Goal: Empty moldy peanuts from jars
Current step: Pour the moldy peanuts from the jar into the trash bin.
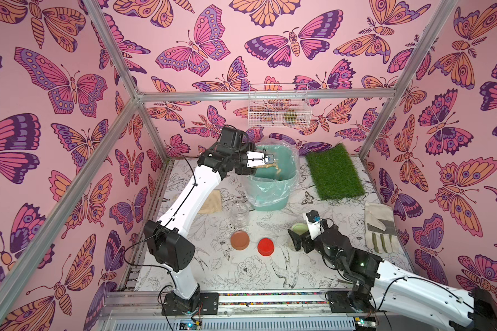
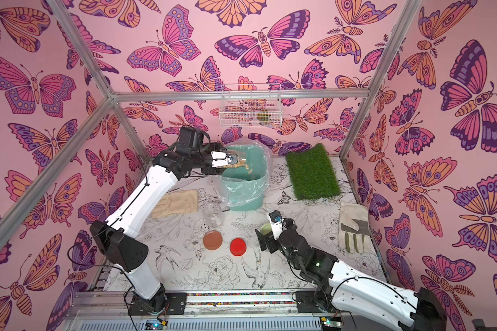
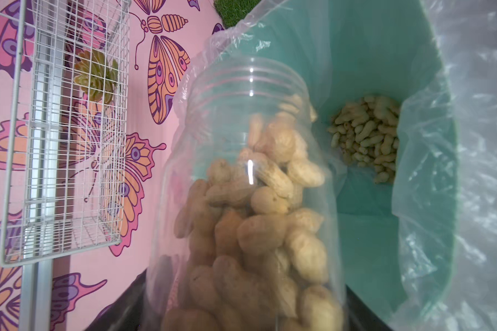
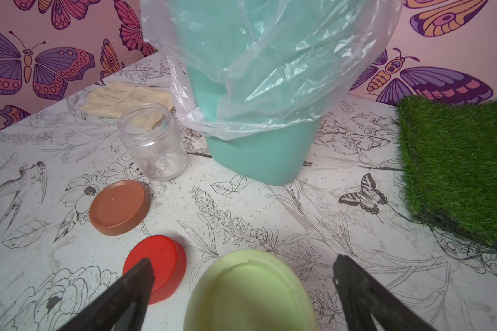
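My left gripper (image 1: 258, 162) is shut on a clear jar (image 3: 247, 172) and holds it tilted, mouth over the mint-green bin (image 1: 281, 197). Moldy peanuts (image 3: 256, 229) crowd inside the jar, and some spill from its mouth (image 2: 248, 167) onto a heap at the bin's bottom (image 3: 365, 137). An empty lidless jar (image 4: 152, 142) stands in front of the bin. A brown lid (image 4: 119, 207) and a red lid (image 4: 155, 266) lie loose on the table. My right gripper (image 4: 243, 260) is open, its fingers on either side of a pale green lid (image 4: 250, 295); what lies under that lid is hidden.
A clear plastic liner (image 4: 270, 63) drapes over the bin's rim. A green grass mat (image 1: 334, 172) lies to the right of the bin, with a work glove (image 1: 380, 229) in front of it. A beige glove (image 2: 175, 203) lies under the left arm. A wire basket (image 1: 279, 110) hangs on the back wall.
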